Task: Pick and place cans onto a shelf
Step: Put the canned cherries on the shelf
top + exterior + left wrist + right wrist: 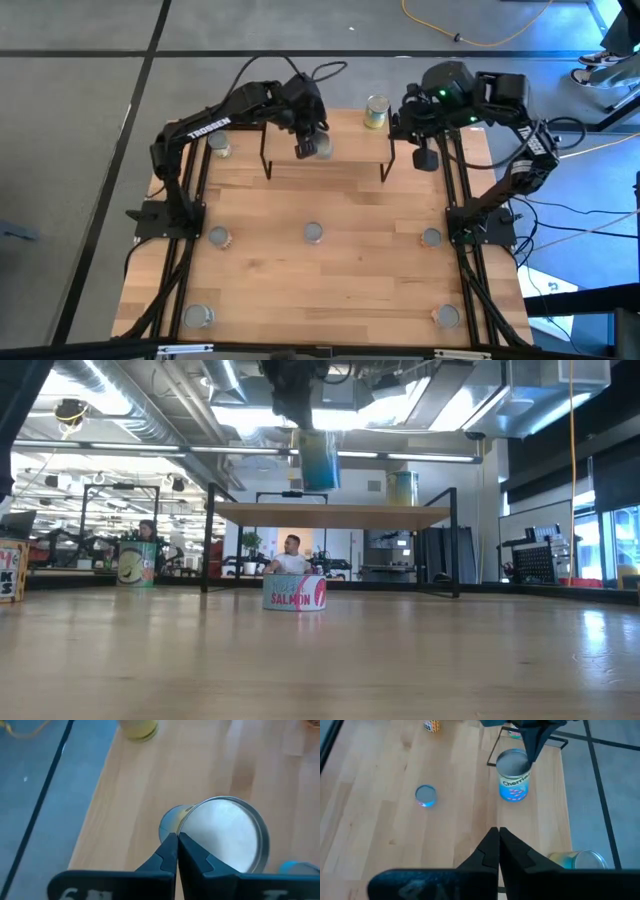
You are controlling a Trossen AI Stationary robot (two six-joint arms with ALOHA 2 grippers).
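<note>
One can (322,146) hung in the left gripper (311,146), clamped by its rim above the shelf (350,145), its blue label clear of the light-wood top in the low view (319,460). A yellow-green can (376,111) already stood on the shelf's far edge. The right gripper (425,157) waited off the shelf's right end, its fingers (492,851) pressed together on nothing. Six more cans sat on the table (260,215): one (219,146) left of the shelf, three (313,233) in a middle row, two (198,316) near the front corners
</note>
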